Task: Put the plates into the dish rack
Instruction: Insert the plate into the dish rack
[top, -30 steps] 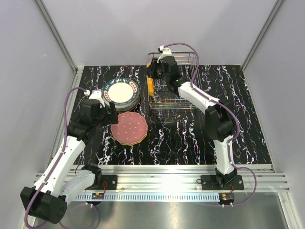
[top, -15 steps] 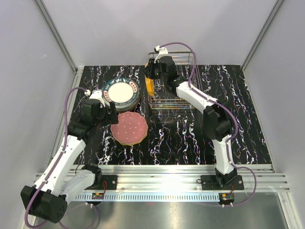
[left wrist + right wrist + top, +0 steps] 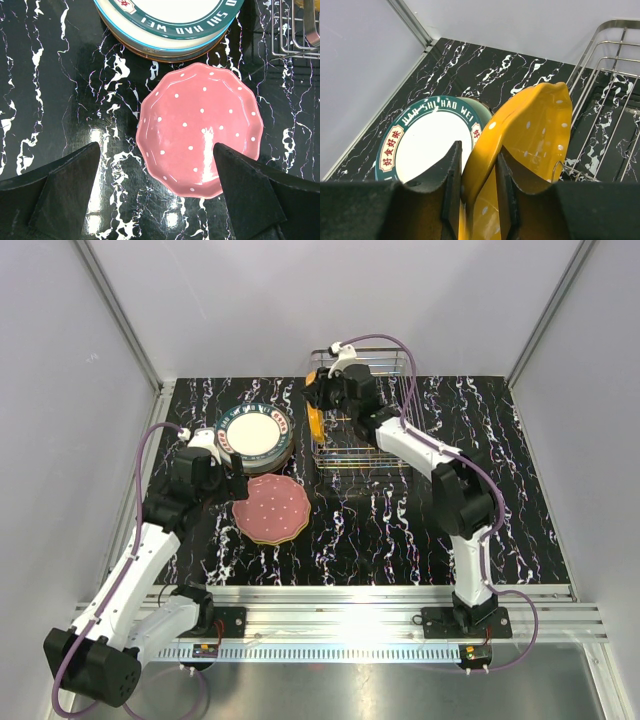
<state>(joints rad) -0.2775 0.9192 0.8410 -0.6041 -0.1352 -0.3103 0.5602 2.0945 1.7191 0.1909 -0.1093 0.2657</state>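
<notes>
My right gripper (image 3: 316,400) is shut on the rim of the orange scalloped dotted plate (image 3: 530,130), holding it on edge at the left end of the wire dish rack (image 3: 365,445); the rack's wires also show in the right wrist view (image 3: 605,100). A pink dotted plate (image 3: 202,127) lies flat on the table; it also shows in the top view (image 3: 270,508). My left gripper (image 3: 157,192) is open above its left edge. A stack of plates topped by a white plate with a dark green rim (image 3: 254,434) lies behind the pink one.
Black marbled tabletop (image 3: 420,530) with grey walls on three sides. The rack stands at the back centre. A metal rail (image 3: 350,600) runs along the near edge.
The right gripper has shifted slightly at the rack's left end with the orange plate still in it. The left arm has hardly moved.
</notes>
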